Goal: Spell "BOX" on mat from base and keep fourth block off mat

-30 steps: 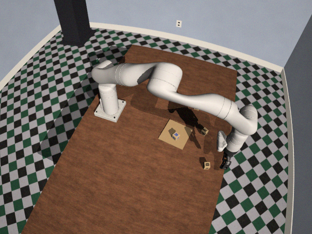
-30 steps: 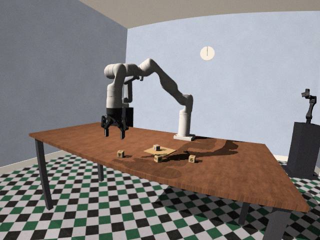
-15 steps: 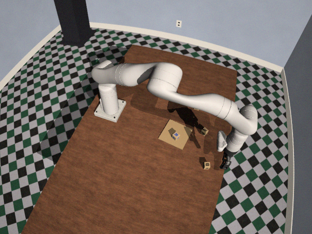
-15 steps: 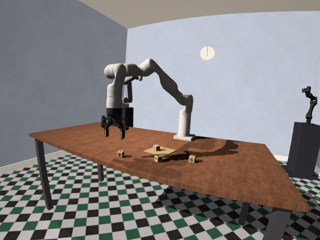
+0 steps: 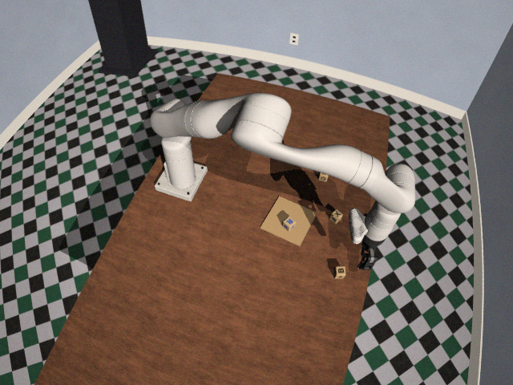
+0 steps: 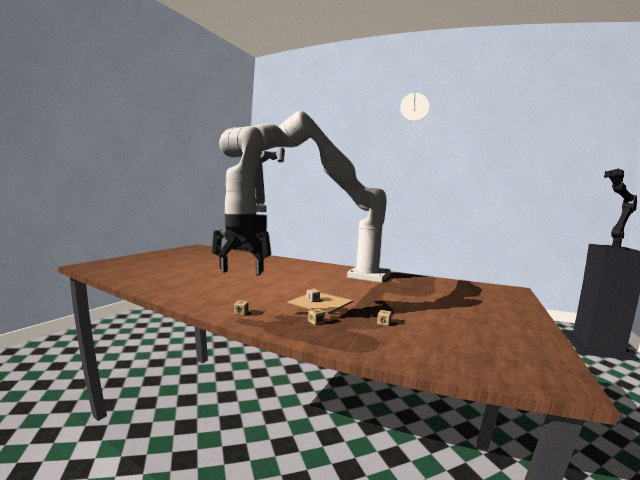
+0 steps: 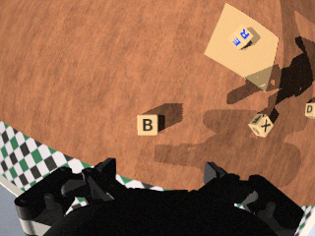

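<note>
Block with blue letter (image 5: pixel 288 224) on tan mat (image 5: pixel 273 224); B block (image 5: pixel 339 272), X block (image 5: pixel 336 216) off mat, on brown table (image 5: pixel 232 289).

Hand: the hand (image 5: pixel 364 265) (image 6: pixel 241 272) (image 7: pixel 159 170) has shifted a little; in the exterior view it now sits further to the picture's right, and in the top view slightly higher in the picture.
Arm: in the top view the wrist end of the white arm (image 5: pixel 401 188) (image 6: pixel 237 191) has moved slightly up and toward the picture's left.
Block by the forearm: a bit more of the block marked D (image 5: pixel 323 177) (image 6: pixel 384 317) (image 7: pixel 310 109) shows past the forearm from above.
Dark stand behind: visible beside the hand in the earlier exterior pictures, now hidden behind it.
Small black arm: the black arm (image 6: pixel 624 211) across the room has raised its head end slightly.
</note>
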`<control>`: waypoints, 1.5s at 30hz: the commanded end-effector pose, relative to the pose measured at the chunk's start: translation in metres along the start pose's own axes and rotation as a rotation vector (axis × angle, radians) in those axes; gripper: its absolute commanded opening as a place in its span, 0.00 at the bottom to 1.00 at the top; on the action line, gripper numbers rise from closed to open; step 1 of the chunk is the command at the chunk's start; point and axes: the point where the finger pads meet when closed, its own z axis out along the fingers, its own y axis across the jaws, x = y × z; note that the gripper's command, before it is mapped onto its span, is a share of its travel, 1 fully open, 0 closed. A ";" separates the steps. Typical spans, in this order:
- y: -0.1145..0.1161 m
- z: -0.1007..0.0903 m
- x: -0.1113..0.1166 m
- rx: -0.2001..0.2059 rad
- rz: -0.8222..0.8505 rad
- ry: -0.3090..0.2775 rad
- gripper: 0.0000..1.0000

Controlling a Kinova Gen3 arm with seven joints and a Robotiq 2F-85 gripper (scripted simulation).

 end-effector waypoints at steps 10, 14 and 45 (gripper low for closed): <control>0.064 -0.028 0.073 -0.003 -0.366 -0.020 1.00; 0.077 -0.031 0.090 -0.001 -0.440 -0.020 1.00; 0.141 -0.030 0.198 0.022 -0.834 0.016 1.00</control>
